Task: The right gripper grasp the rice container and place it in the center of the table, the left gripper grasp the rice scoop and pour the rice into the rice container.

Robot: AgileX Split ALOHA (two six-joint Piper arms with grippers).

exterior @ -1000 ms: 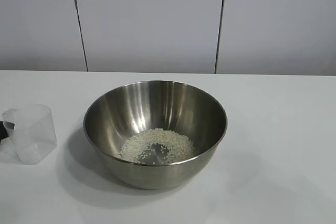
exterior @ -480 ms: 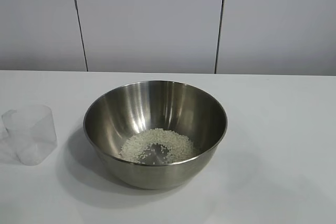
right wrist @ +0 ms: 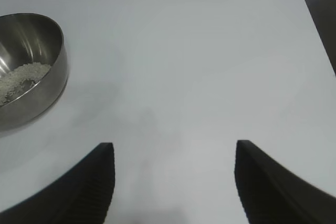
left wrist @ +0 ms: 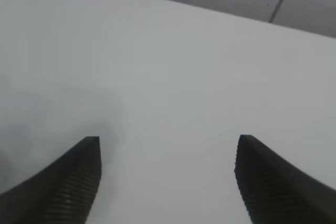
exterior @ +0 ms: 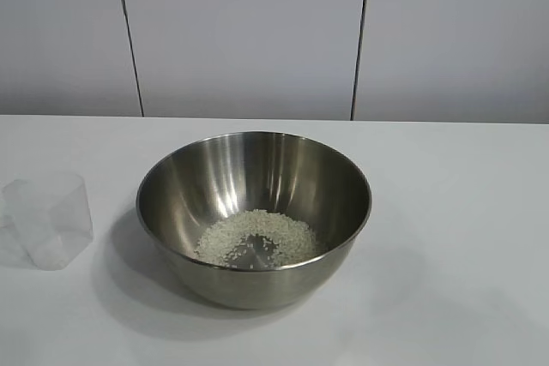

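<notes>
White rice grains (exterior: 256,238) are heaped in the large steel bowl (exterior: 254,216) mid-table (exterior: 463,212); the clear plastic scoop (exterior: 49,219) is stood near the left edge. The left gripper (left wrist: 167,174) and right gripper (right wrist: 174,174) are held wide apart, empty.

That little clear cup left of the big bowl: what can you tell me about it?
The rice scoop is a small translucent plastic cup with tapered sides. It stands upright, mouth up, on the white table, left of the steel rice container and apart from it. It looks empty. No pincer touches it.
</notes>
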